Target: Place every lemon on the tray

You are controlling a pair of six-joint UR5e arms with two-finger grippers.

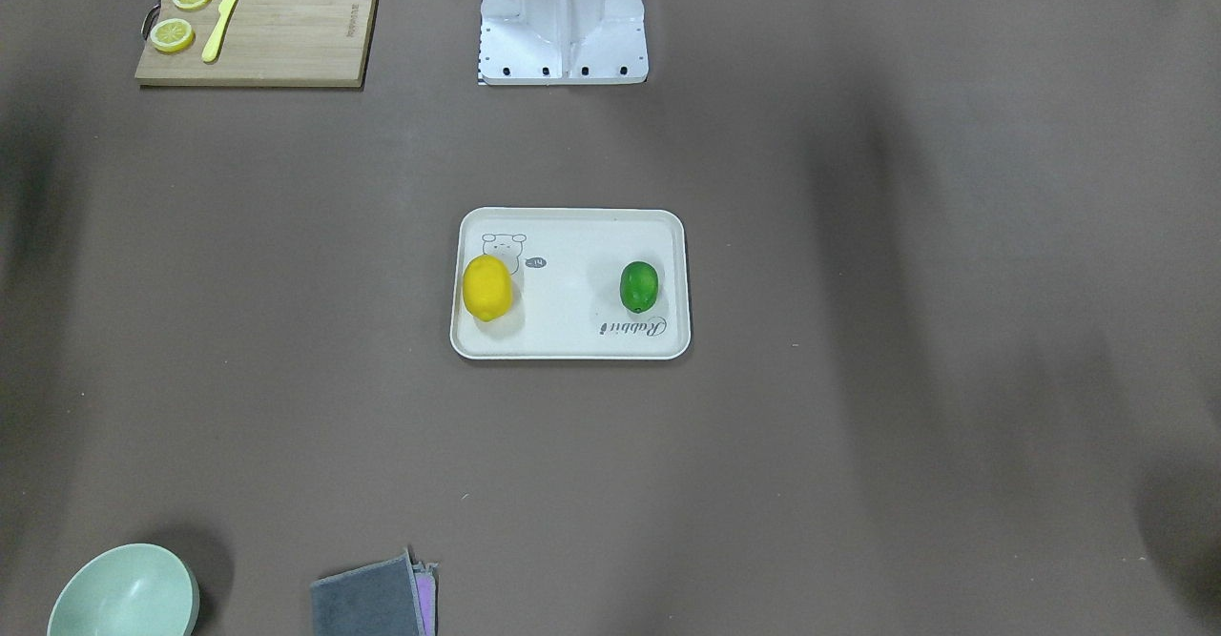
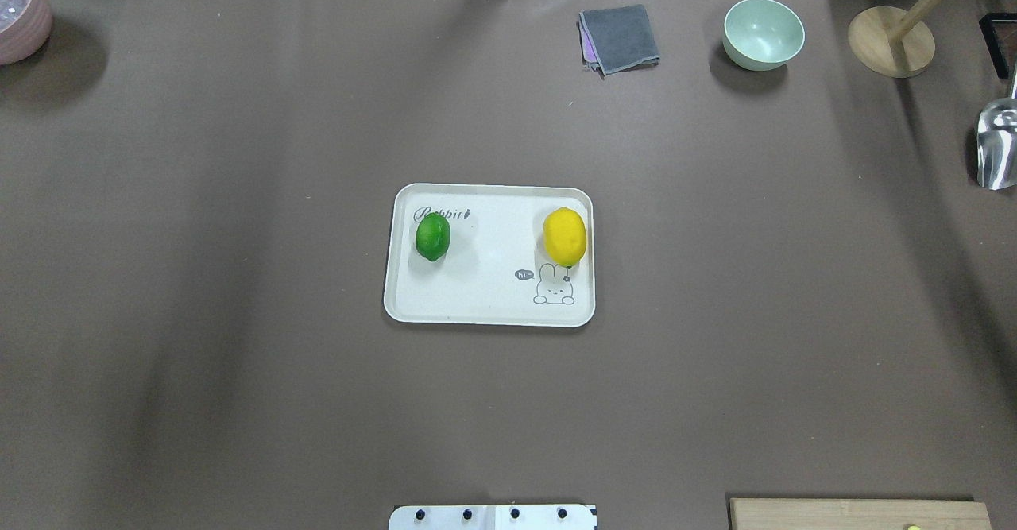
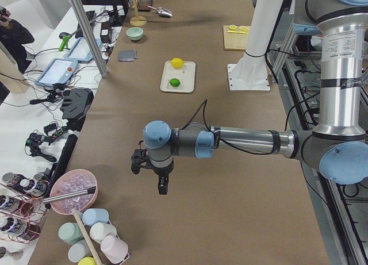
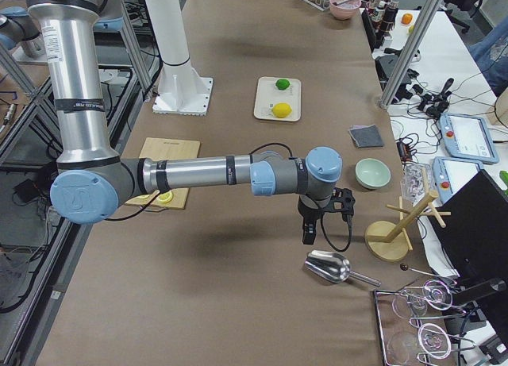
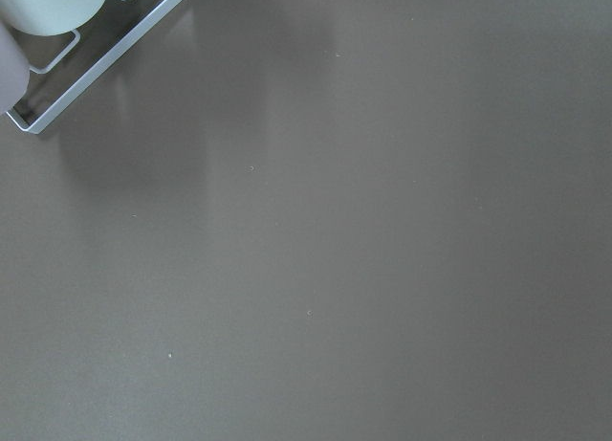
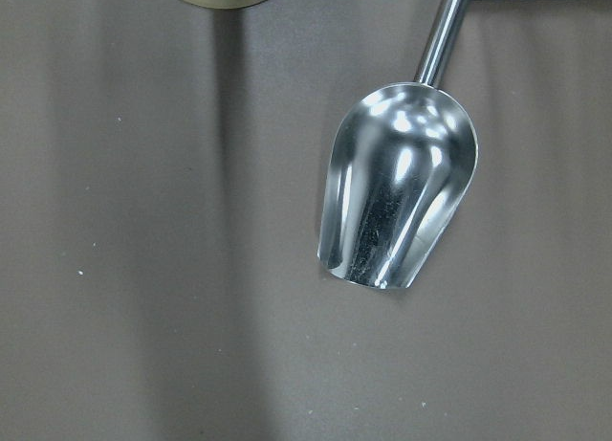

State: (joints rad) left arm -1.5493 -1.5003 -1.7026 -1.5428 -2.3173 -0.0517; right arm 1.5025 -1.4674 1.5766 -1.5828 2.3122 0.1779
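**Both lemons lie on my tray at mid-table, with my two arms reaching out to either end, away from it.**

Nearest my base, on my right, the wooden cutting board (image 1: 286, 30) carries lemon slices (image 1: 173, 35) and a yellow knife (image 1: 223, 21). In the middle of the table, the tray (image 2: 485, 284) holds the yellow lemon (image 2: 565, 236) at its right end, by the small animal drawing. The green lemon (image 2: 433, 237) sits at its left end beside the "Rabbit" script, well apart from the yellow one. My left gripper (image 3: 162, 185) hangs over bare table toward my left end. My right gripper (image 4: 308, 227) hangs near a steel scoop (image 6: 397, 202) toward my right end. Both show only from the side, so I cannot tell whether either pair of jaws is spread or pressed together. Along the far edge sit a folded grey towel (image 2: 620, 37) and a pale green bowl (image 2: 763, 33).
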